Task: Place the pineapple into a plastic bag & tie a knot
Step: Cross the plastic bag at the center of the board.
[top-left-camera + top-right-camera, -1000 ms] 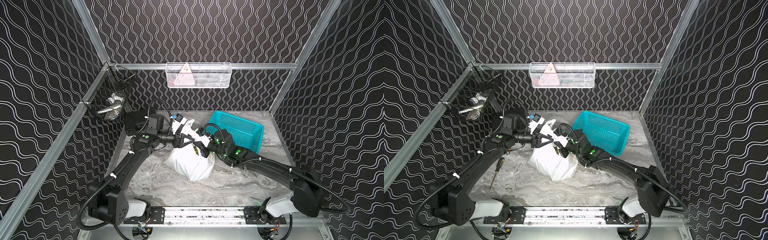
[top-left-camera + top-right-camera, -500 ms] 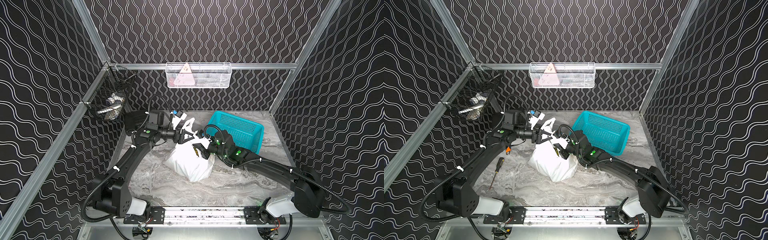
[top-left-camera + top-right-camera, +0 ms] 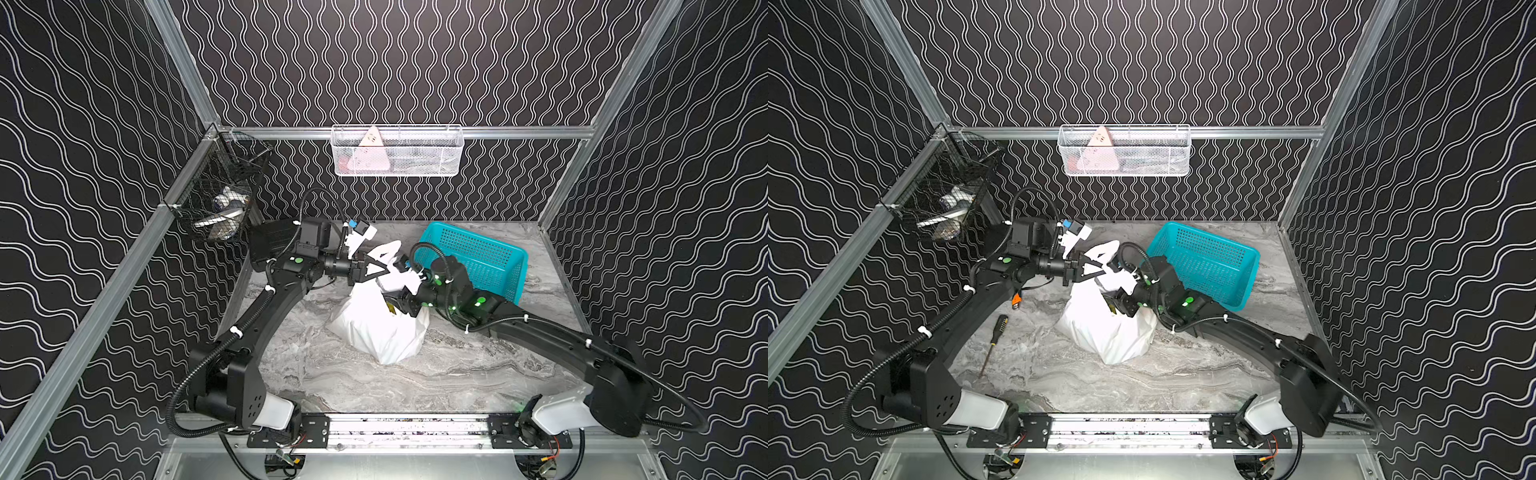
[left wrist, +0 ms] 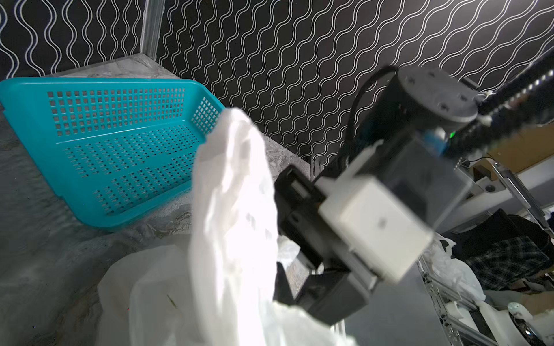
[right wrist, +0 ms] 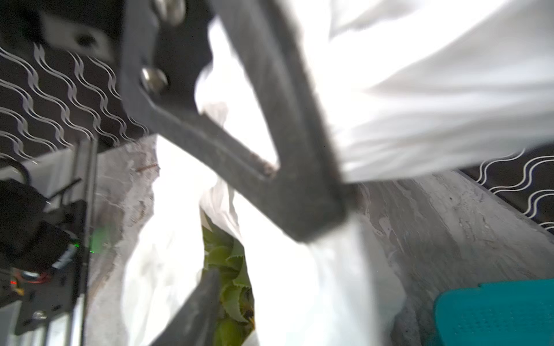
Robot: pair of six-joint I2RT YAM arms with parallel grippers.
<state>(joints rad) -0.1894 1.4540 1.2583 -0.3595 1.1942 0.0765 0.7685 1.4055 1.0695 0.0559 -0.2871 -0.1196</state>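
The white plastic bag (image 3: 378, 332) stands on the marble table in both top views, its mouth facing up. Green spiky leaves of the pineapple (image 5: 227, 269) show inside the mouth in the right wrist view. My left gripper (image 3: 388, 269) reaches in from the left above the bag and is shut on one raised handle (image 4: 233, 194). Its grey fingers (image 5: 299, 191) cross the right wrist view with white plastic pinched at their tip. My right gripper (image 3: 394, 304) sits at the bag's mouth, open and holding nothing, with one finger (image 5: 198, 308) beside the leaves. The knot is out of view.
A teal perforated basket (image 3: 478, 257) lies tilted right behind the right arm. A screwdriver (image 3: 994, 338) lies on the table under the left arm. A black wire basket (image 3: 220, 195) hangs on the left rail and a white one (image 3: 397, 151) on the back rail.
The left gripper closed on the bag's handle. The right gripper, shut before, has let go and opened at the bag's mouth.
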